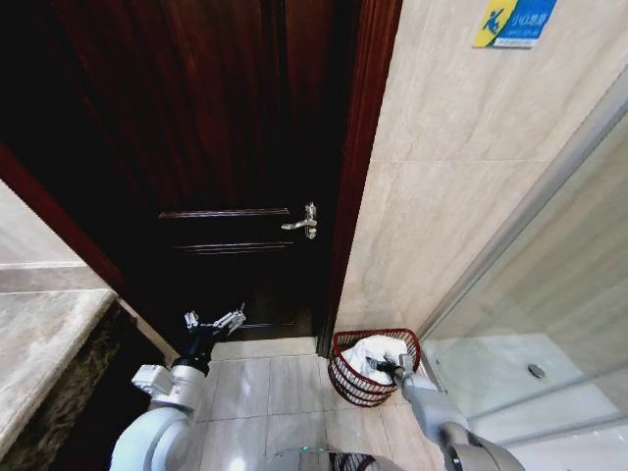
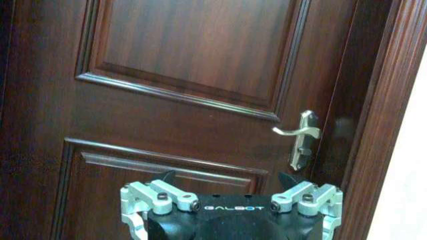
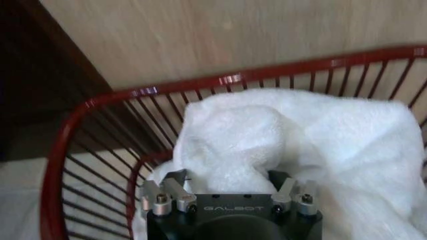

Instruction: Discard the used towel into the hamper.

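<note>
Right claw [image 3: 230, 186] sits nearest the wrist camera, down inside the basket [image 3: 87, 150], jaws set around a fold of the white towel [image 3: 320, 135] and opening to release it. Towel is bunched inside the red wire basket, which stands on the tiled floor [image 1: 265, 392] against the beige wall [image 1: 442, 216], just beside the door frame and the glass shower panel [image 1: 549, 294]. Risks, judged from here: if the claw lifts without letting go fully, terry loops could snag and drag the towel back out; a light basket could tip or slide if the claw bumps the rim on the way up. Left claw [image 1: 215, 321] hangs idle near the dark wooden door [image 2: 200, 75], jaws wide, below the handle [image 2: 300, 137].
</note>
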You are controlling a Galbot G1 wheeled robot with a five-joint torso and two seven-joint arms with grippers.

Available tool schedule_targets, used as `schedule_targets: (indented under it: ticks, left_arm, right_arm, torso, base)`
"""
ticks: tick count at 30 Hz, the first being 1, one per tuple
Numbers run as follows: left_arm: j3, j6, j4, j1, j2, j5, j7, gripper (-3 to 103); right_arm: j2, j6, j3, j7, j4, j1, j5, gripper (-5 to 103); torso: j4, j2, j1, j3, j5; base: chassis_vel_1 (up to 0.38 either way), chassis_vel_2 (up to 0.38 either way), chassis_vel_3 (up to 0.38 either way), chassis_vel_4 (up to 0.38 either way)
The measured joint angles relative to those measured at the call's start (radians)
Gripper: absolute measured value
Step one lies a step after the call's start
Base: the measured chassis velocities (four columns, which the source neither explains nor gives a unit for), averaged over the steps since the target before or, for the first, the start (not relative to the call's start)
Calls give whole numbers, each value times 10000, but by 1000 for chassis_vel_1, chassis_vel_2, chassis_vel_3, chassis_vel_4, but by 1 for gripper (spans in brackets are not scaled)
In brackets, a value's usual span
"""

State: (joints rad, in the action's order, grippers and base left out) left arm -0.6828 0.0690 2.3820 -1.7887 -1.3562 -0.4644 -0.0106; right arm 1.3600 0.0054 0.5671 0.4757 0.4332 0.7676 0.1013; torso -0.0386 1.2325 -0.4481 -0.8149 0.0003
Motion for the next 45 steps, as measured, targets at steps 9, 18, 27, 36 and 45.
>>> schedule_targets:
  ticks: [9, 18, 27, 36, 45]
  left_arm:
    - [1, 1, 0, 0, 0, 0, 0, 100]
    - [0, 0, 0, 0, 0, 0, 0, 100]
    - [0, 0, 0, 0, 0, 0, 0, 100]
    - [0, 0, 0, 0, 0, 0, 0, 100]
    - [0, 0, 0, 1, 0, 0, 0, 100]
  right_arm:
    - [-1317, -1030, -1526, -807, 5237, 2377, 1418, 100]
    - [-2117, -829, -806, -1247, 8367, 4955, 1038, 100]
    - [-1786, -803, -756, -1134, 7353, 4863, 630, 88]
    - [-1018, -892, -855, -1003, 4791, 3114, 108, 49]
    - [-66, 53, -803, -1211, 2088, 1553, -772, 17]
  torso:
    - [2, 0, 0, 1, -2]
    - [4, 1, 1, 3, -5]
    - [3, 1, 1, 3, -3]
    - [0, 1, 1, 2, -6]
    - [1, 1, 1, 1, -7]
  base:
    - [0, 0, 0, 0]
    - [0, 0, 0, 0]
    - [0, 0, 0, 0]
    - [0, 0, 0, 0]
    - [0, 0, 0, 0]
